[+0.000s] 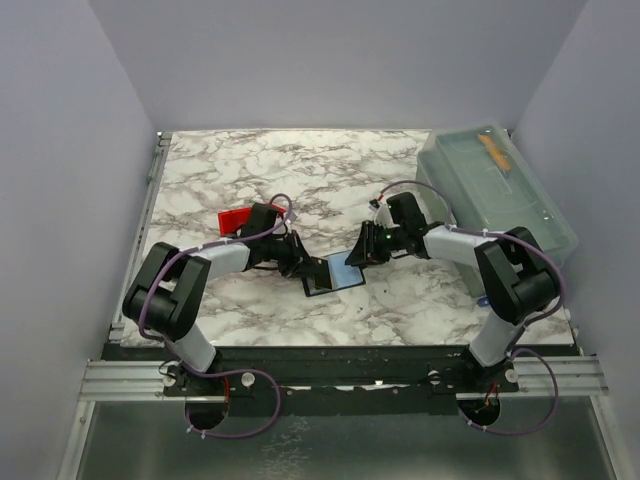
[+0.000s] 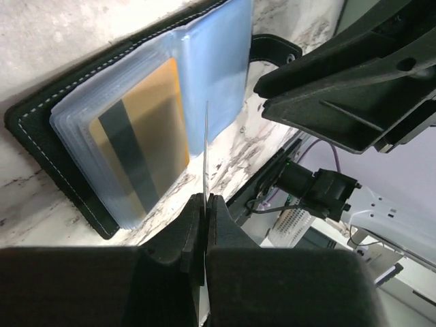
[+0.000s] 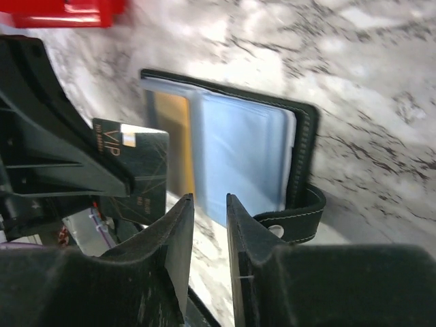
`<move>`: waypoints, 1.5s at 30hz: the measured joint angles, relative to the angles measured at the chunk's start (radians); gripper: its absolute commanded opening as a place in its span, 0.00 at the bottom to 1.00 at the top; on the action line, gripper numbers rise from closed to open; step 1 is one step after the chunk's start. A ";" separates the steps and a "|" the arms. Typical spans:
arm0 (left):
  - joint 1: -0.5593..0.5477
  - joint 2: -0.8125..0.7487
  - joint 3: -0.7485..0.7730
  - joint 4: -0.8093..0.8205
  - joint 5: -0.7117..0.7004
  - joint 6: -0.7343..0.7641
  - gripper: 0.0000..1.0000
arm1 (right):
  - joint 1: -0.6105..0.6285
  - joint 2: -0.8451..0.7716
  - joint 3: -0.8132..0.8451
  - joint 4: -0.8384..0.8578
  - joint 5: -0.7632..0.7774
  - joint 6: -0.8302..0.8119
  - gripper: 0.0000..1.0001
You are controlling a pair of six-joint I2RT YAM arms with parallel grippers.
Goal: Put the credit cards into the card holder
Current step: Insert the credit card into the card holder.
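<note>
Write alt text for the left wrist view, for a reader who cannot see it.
The left tool pinches a thin card edge-on, its free end aimed at the open black card holder on the marble table. The holder's clear sleeves show a yellowish card with a dark stripe; the right tool sits at upper right.

The dark card [image 3: 133,170] reads "VIP"; its smaller print seems too blurred to read
</note>
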 measured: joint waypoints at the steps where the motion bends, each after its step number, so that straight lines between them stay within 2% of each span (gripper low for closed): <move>1: -0.005 0.011 0.002 -0.001 -0.002 0.004 0.00 | 0.000 0.007 -0.008 -0.001 0.007 -0.003 0.23; 6: -0.021 0.073 0.032 -0.016 -0.016 0.018 0.00 | 0.000 0.033 -0.027 -0.005 0.037 -0.018 0.17; 21: -0.024 0.161 0.076 -0.003 -0.019 0.038 0.00 | 0.000 0.066 -0.031 0.014 0.046 -0.024 0.13; 45: -0.067 0.119 0.026 0.084 -0.025 0.050 0.00 | 0.000 0.082 -0.039 0.055 0.025 -0.024 0.10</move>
